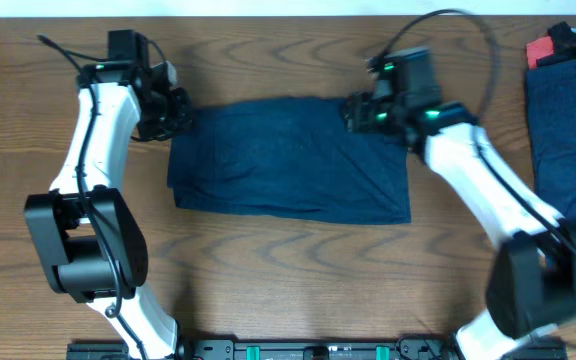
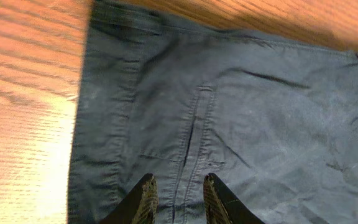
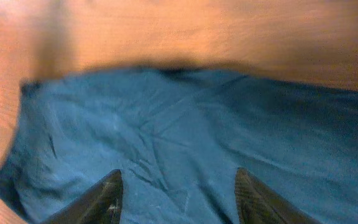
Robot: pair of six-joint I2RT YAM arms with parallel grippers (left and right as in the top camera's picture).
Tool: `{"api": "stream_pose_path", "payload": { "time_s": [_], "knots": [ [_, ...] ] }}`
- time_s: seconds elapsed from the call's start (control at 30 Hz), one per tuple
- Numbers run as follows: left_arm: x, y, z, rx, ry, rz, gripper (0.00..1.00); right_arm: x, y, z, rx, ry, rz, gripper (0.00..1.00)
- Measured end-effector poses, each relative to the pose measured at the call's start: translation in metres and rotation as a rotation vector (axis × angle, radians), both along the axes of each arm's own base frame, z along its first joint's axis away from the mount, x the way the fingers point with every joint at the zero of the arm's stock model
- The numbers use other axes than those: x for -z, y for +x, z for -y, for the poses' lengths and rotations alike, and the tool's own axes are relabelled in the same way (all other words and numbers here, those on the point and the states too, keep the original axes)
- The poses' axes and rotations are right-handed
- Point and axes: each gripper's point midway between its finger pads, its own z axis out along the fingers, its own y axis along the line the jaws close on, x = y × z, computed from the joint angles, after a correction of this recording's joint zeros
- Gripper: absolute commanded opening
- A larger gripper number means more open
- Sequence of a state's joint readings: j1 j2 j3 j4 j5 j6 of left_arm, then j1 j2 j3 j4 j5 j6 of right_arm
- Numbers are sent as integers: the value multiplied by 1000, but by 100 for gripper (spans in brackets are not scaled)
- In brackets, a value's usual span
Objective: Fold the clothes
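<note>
The blue clothes (image 1: 288, 160) lay folded flat, the left gripper (image 2: 178, 186) and right gripper (image 3: 178, 179) were open and empty, and maybe one more fold was left.

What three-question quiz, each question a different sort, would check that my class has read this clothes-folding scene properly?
1. True or false: the folded garment is the only blue cloth on the table.
2. Where is the left gripper? A: at the folded garment's far left corner. B: at its near edge. C: off the table.
3. Fill in: the right gripper has its jaws ____.
Key: 1 false, a second garment lies at the right edge; 2 A; 3 open.
</note>
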State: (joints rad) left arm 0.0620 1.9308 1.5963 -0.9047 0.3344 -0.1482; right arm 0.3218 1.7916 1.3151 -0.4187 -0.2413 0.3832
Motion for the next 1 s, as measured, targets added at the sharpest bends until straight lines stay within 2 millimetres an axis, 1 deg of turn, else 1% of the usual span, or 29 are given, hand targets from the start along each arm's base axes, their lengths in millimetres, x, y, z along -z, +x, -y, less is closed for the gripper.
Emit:
{"api": "stream_pose_path", "payload": {
  "time_s": [0.07,0.1,0.13,0.17,0.2,0.27,0.33,0.5,0.67,0.73,0.8,0.9,1.0],
  "knots": [
    [2,0,6,16,9,4,27,28,1,-11,-17,1,-47,24],
    [3,0,9,22,12,4,27,40,1,-14,-18,0,-71,20],
    [4,0,10,26,17,3,20,56,1,-14,-13,-2,-101,15],
    [6,-1,10,26,19,2,11,67,2,-13,-8,-6,-120,12],
    [7,0,10,30,23,6,6,79,2,-9,5,-9,-147,10],
    [10,3,9,32,29,21,6,94,3,-2,22,-16,-178,8],
    [15,8,9,35,33,49,6,104,3,8,45,-21,-205,7],
    [34,10,8,37,37,78,6,108,7,34,102,-24,-235,8],
    [53,6,8,37,38,82,6,115,-2,55,131,-59,-291,8],
    [58,4,8,37,37,80,6,118,-5,61,135,-79,-304,6],
    [64,2,8,37,37,72,6,119,-7,64,136,-96,-311,1],
    [75,0,9,38,35,44,6,121,-8,67,135,-114,-314,1],
    [95,-6,9,40,29,-7,6,123,-12,72,145,-142,-329,1]
  ]
}}
